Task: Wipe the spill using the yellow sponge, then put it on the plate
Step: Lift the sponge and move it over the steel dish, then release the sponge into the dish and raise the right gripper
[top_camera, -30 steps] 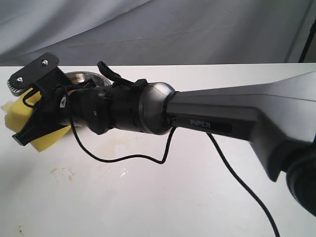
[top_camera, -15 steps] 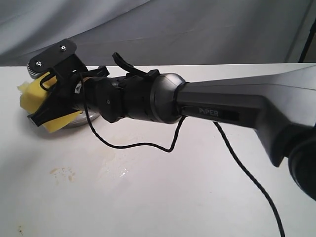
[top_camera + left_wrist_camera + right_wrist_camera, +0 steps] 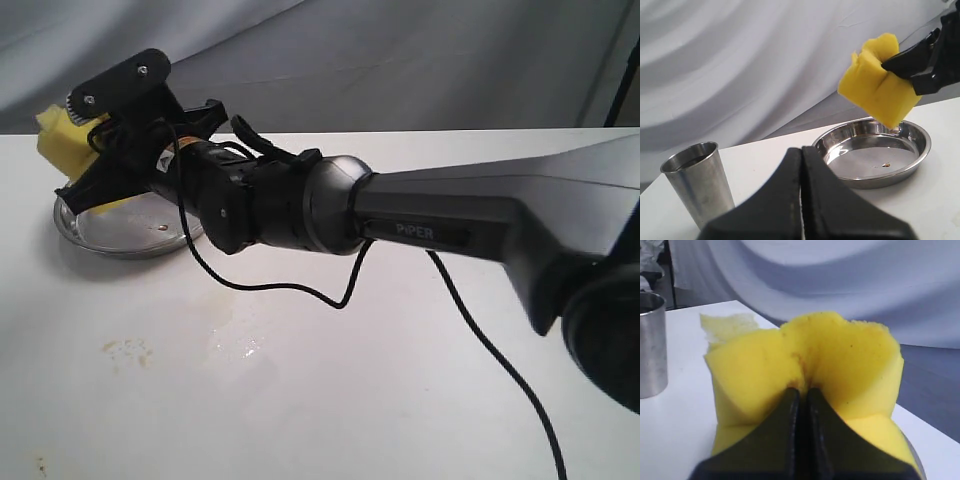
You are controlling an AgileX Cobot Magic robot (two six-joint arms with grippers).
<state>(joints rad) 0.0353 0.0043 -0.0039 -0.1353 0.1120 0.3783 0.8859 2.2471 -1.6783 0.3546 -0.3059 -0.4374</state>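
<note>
Steel cup (image 3: 700,182) stands near plate (image 3: 860,162), sponge (image 3: 875,87) above

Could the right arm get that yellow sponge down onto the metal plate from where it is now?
Probably yes. The right gripper holds the sponge in the air above the plate, near its edge. Nothing lies between them, so lowering it a little should do.

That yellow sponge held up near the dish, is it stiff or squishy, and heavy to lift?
Likely squishy: the sponge bulges and folds around the shut jaws of the right gripper. Probably light for its size, since that narrow pinch alone holds it aloft near the plate. Brownish marks near the pinch hint it may be damp and could drip.
</note>
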